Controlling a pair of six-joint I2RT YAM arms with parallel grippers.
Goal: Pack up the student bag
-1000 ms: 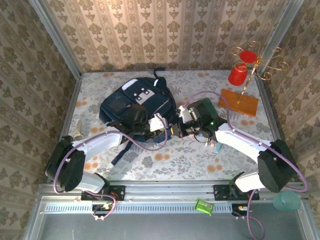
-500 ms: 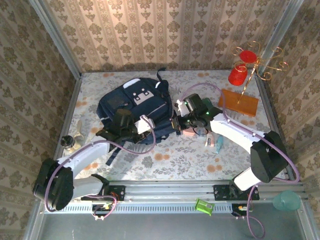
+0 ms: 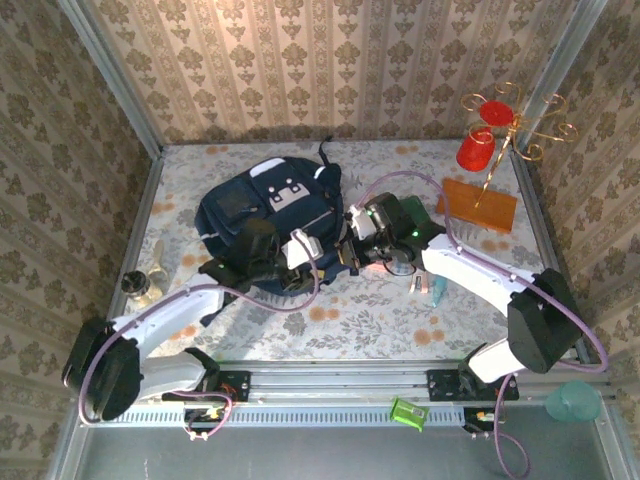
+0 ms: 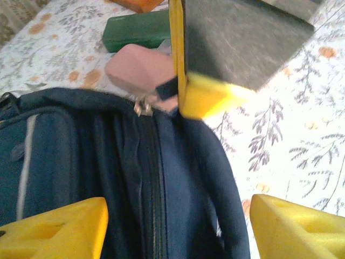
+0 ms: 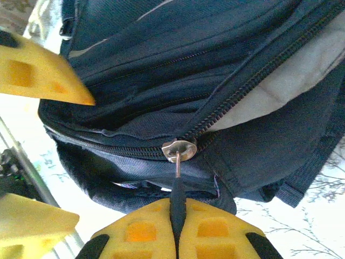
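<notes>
Left tool [image 4: 175, 226] swings back in, gaping over the bag [image 3: 235, 212], while right tool [image 5: 177, 218] pinches the zip pull [image 5: 179, 149], so unzipping looks underway.

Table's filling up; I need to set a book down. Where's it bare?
Bare: the strip between student bag and near edge, and the far strip between it and the orange board. Crowded mid-table, by left hand and right hand.

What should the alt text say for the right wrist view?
The right gripper is shut on the dark pull tab of the zipper on the student bag, just below the metal slider. Right of the slider the zipper gapes over pale fabric; the left gripper stands open at the frame's left edge.
</notes>
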